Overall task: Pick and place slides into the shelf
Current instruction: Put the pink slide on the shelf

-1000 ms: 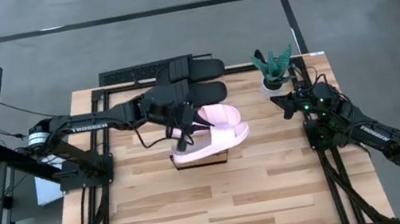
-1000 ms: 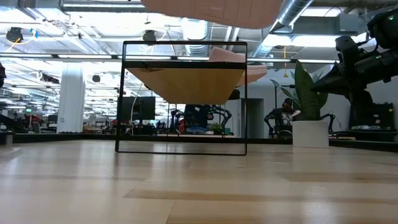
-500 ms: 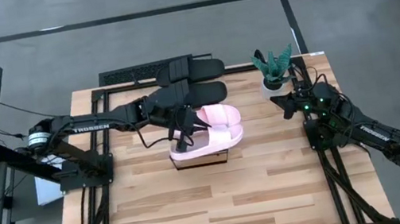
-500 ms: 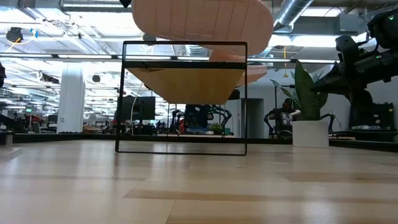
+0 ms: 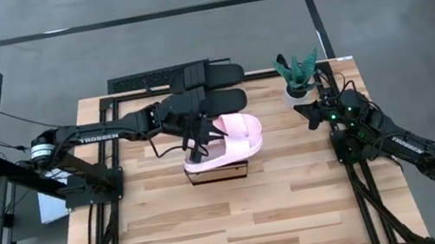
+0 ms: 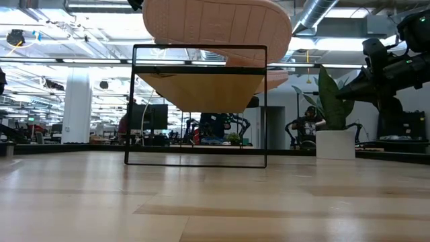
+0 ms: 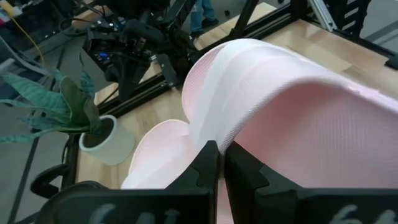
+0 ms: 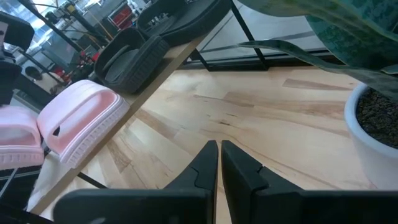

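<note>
Pink foam is what the left gripper [image 5: 196, 149] has pinched: its fingers are closed tight on the strap of one pale pink slide [image 5: 233, 137], which hangs over the near end of the shelf [image 5: 219, 173]. Seen from table height, the ribbed sole [image 6: 216, 23] sits above the shelf's top rail, apparently not yet resting on it. The second pink slide [image 8: 81, 121] already lies on the shelf plank, beside the carried one, and the black pair [image 5: 211, 89] rests at the shelf's far end.

The risks, as I judge them: the held slide overlaps its mate, so lowering it straight down could land it on top and leave it tilted or nudge the other off the edge. The grip is only on soft strap, which may let the slide swing or slip.

The right gripper [image 5: 308, 114] waits, fingers closed and empty, well off to the shelf's side near the potted plant [image 5: 297, 74].
</note>
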